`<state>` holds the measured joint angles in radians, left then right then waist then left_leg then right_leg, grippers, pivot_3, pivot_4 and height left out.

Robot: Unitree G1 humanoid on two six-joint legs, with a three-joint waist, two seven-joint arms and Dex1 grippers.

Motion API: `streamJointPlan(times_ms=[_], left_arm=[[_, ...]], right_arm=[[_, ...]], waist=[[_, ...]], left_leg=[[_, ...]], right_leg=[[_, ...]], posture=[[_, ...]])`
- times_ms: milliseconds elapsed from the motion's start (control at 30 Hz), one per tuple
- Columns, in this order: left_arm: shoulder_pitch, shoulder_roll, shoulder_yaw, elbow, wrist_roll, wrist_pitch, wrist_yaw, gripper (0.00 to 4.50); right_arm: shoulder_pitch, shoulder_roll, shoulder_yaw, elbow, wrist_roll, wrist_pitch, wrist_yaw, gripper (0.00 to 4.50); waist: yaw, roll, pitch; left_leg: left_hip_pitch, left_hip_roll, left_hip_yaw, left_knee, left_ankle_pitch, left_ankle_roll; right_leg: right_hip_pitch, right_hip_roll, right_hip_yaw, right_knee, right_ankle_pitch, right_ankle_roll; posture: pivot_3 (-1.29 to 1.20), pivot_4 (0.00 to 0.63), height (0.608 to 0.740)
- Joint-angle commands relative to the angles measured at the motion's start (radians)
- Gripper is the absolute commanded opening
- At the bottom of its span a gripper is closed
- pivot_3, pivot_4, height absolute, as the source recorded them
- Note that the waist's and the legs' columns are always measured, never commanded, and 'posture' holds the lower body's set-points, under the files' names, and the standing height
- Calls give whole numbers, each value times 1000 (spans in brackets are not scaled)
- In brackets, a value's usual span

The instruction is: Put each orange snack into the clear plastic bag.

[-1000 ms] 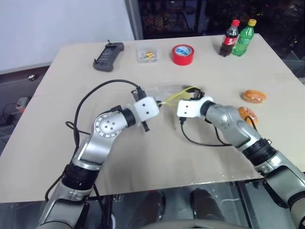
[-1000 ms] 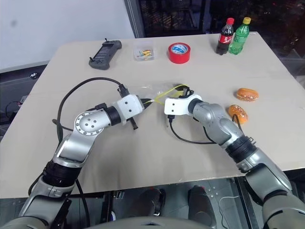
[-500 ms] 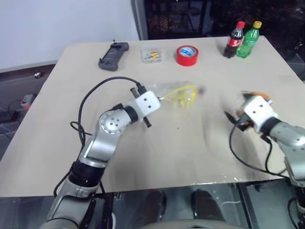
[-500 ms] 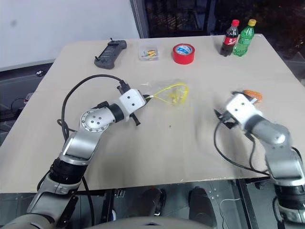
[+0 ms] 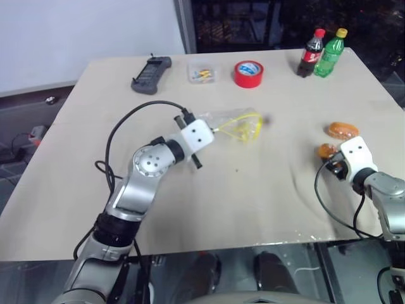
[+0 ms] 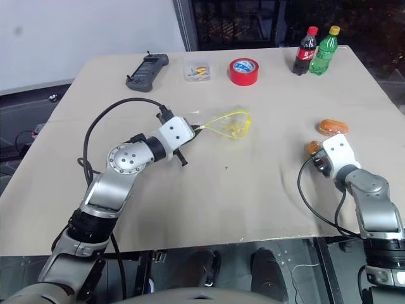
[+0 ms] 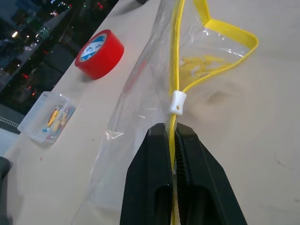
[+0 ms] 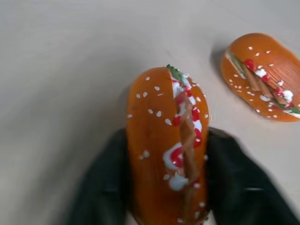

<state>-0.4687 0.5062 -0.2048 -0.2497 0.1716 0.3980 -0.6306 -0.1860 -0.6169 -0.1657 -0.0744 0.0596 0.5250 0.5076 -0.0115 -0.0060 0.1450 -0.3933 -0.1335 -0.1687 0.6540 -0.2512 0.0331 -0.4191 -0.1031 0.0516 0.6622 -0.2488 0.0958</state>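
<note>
The right gripper (image 8: 164, 187) has its 2 fingers closed against the flanks of the nearer orange snack (image 8: 164, 154), the bun's long axis running along them; the second snack (image 8: 262, 75) lies just beyond it. The clear plastic bag (image 5: 237, 125) lies well left of that snack, mouth gaping, its yellow seal pinched shut in the left gripper (image 7: 172, 140). Whether the snack is lifted off the table (image 5: 253, 190) is unclear.

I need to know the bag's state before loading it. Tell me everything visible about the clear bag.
The clear bag is thin, crinkly transparent plastic with a yellow seal strip, a small white slider and yellow print. It lies mid-table, mouth gaping in a loop and facing the snacks' side. The left gripper is shut on the seal strip just behind the slider, lifting that edge. Nothing orange shows inside it.
</note>
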Motion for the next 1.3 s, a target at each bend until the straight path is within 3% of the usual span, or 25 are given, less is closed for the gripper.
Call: streamJointPlan(times_ms=[33, 200, 367, 633, 833, 933, 1033, 1300], left_arm=[[1, 7, 28, -42, -9, 0, 8, 0], [10, 10, 27, -45, -10, 2, 9, 0], [10, 7, 18, -50, -10, 1, 9, 0], [62, 15, -16, -112, -29, -58, -30, 0], [106, 15, -26, -151, -37, -53, -43, 0], [113, 4, -16, -151, -33, -15, -20, 0], [114, 3, -8, -145, -23, 19, -1, 0], [81, -34, 30, -112, -13, 111, 84, 0]], right_arm=[[-10, 2, -29, -131, 71, 44, 31, 1093], [-74, 72, 38, -322, 229, 151, 78, 1093], [-218, 191, 189, -379, 249, 271, 17, 1093], [-396, 317, 361, -129, 157, 183, -16, 1093], [-519, 443, 384, 167, 121, 34, -8, 1093], [-560, 487, 375, 266, 115, -30, 7, 2040], [-543, 468, 356, 218, 114, -21, 8, 3504], [-319, 231, 229, -182, 257, 114, 153, 3504]], waist=[[-1, 0, 0], [-5, 0, 0], [-3, 0, 0], [-6, 0, 0], [-20, 0, 0], [-26, 0, 0], [-25, 0, 0], [-20, 0, 0]], left_leg=[[0, 0, 0, 0, 0, 0], [0, 1, 0, 0, 0, 0], [0, 1, -1, 0, 0, 0], [-2, -1, -3, 1, 0, 0], [-2, 0, -3, 0, 0, -1], [-2, 0, -3, 0, 0, -1], [-2, 0, -4, 0, 0, -1], [-3, 0, -4, 0, 0, 0]], right_leg=[[0, 0, 0, 0, 0, 0], [0, 1, 0, 0, 0, 0], [0, 1, -1, 0, 0, 0], [-1, -1, -3, -1, 0, 0], [-1, 0, -3, 0, 0, 0], [-1, 0, -3, 0, 0, 0], [-1, 0, -4, 0, 0, 0], [-1, 0, -4, -1, 0, 0]], posture=[[0, 150, 740], [0, 150, 740], [0, 150, 740], [0, 150, 740], [0, 150, 740], [0, 150, 740], [0, 150, 740], [0, 150, 740]])
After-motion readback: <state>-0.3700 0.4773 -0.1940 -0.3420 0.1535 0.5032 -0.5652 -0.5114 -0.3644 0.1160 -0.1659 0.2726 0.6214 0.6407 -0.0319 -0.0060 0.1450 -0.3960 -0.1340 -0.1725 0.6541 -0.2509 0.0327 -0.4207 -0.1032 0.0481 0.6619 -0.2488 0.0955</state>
